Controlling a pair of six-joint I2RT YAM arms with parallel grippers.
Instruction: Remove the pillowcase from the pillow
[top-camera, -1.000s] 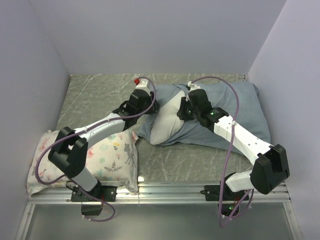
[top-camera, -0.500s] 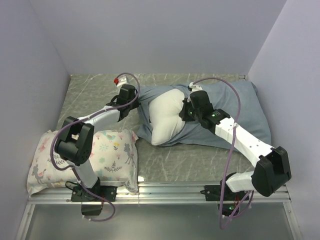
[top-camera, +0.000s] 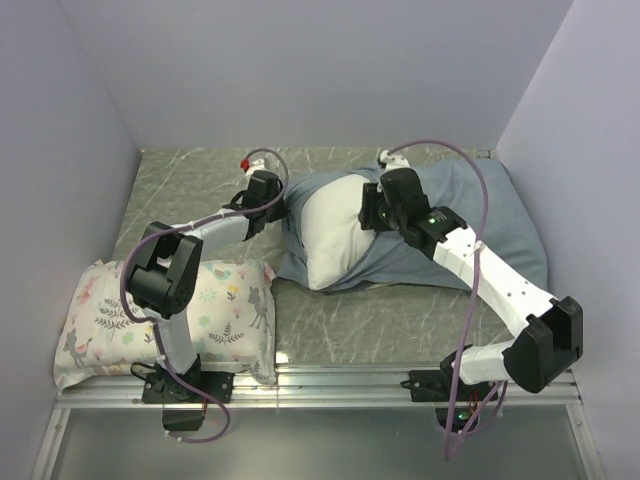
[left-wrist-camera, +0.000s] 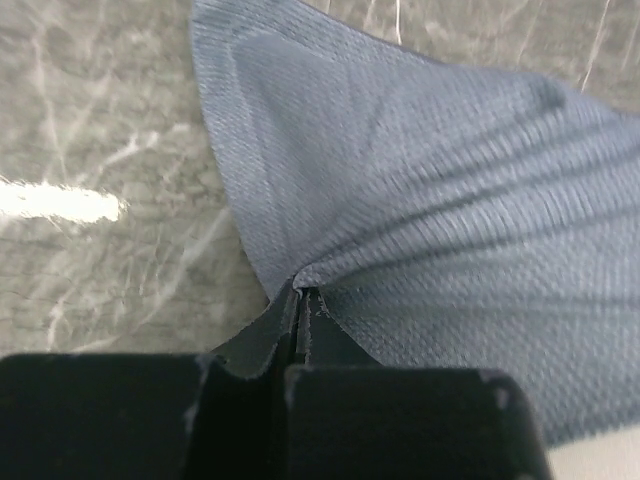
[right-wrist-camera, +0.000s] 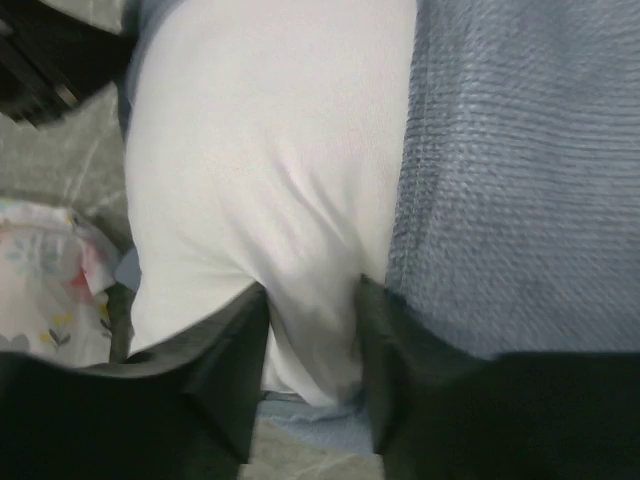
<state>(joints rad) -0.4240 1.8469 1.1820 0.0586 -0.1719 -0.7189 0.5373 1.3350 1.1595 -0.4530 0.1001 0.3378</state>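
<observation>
The pillowcase (top-camera: 470, 225) shows its plain grey-blue side and lies at the back right. The white pillow (top-camera: 330, 225) bulges out of its left opening. My left gripper (top-camera: 281, 199) is shut on the pillowcase's left edge; the left wrist view shows the cloth (left-wrist-camera: 430, 200) pinched between the closed fingertips of that gripper (left-wrist-camera: 300, 295). My right gripper (top-camera: 368, 215) sits at the opening. In the right wrist view it (right-wrist-camera: 312, 290) is open around a fold of the white pillow (right-wrist-camera: 270, 150), with the pillowcase (right-wrist-camera: 520, 170) right beside it.
A smaller floral-print pillow (top-camera: 170, 315) lies at the front left, close to the left arm's base; it also shows in the right wrist view (right-wrist-camera: 40, 290). Grey walls enclose the marbled table (top-camera: 190, 190) on three sides.
My left gripper has moved left with the pillowcase edge in it, its arm folding back. My right gripper has shifted slightly toward the far side while opening.
</observation>
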